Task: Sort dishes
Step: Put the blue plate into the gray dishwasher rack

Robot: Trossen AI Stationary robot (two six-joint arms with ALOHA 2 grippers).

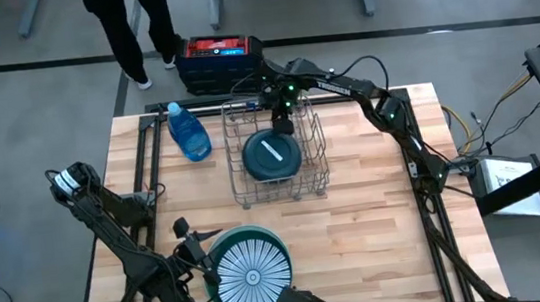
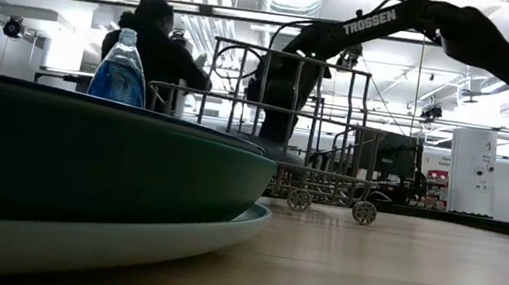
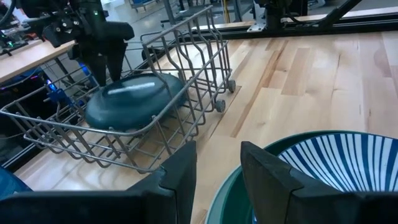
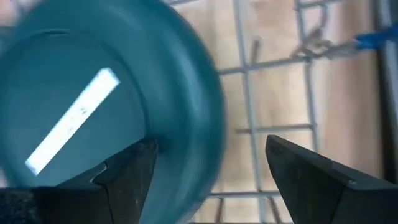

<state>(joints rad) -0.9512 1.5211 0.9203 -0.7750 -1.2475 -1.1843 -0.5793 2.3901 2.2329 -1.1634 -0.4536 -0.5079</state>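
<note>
Overhead, a pale wooden worktop is seen on a grey floor, with a person's legs beyond its far edge. A wire rack stands mid-worktop with a dark teal plate lying in it, a blue bottle just beside the rack. The right gripper hangs over the rack. At the near edge the striped plate rests in a green plate, the left gripper beside them.

Level with the worktop, a lit room with ceiling pipes is seen.

From the left wrist, narrowly parted jaws are seen at the green rim; a grip cannot be told.

From the right wrist, wide jaws are seen above the teal plate, holding nothing.
</note>
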